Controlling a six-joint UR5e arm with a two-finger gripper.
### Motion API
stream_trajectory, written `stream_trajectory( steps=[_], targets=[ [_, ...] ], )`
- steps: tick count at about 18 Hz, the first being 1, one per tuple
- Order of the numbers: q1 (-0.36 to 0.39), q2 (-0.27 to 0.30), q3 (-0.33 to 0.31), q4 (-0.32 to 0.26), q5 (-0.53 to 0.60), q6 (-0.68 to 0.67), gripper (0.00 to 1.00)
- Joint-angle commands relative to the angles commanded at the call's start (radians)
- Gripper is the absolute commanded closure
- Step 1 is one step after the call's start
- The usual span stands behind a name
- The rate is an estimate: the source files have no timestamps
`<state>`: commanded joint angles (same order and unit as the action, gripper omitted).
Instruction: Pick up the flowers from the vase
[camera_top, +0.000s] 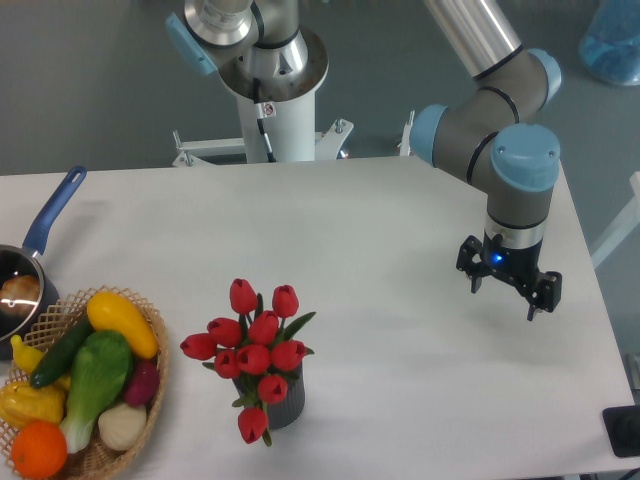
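Bouquet: red artificial tulips with green stems (255, 350) stand bunched in the small dark ribbed cylinder vase (286, 398), front centre of the white table (380, 230).
Gripper: black two-finger gripper (508, 296) hangs empty, fingers spread wide, well right of the flowers.
Surroundings: woven wicker basket of toy vegetables (155, 385) and blue-handled saucepan (45, 225) sit left, outside a direct approach.

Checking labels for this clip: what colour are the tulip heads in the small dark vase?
Red tulip heads, clearest in the fixed camera view.
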<state>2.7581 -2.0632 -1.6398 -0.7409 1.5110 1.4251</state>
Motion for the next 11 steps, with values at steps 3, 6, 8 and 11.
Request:
stream_trajectory(
  steps=[3,6,8,11],
  targets=[
    [0.000,0.002,-0.002,0.000,-0.002,-0.002,0.00],
    [-0.002,0.000,-0.003,0.000,-0.006,-0.009,0.00],
    [0.000,-0.002,-0.008,0.012,-0.043,-0.031,0.00],
    [-0.003,0.011,-0.020,0.014,-0.149,-0.084,0.00]
  ],
)
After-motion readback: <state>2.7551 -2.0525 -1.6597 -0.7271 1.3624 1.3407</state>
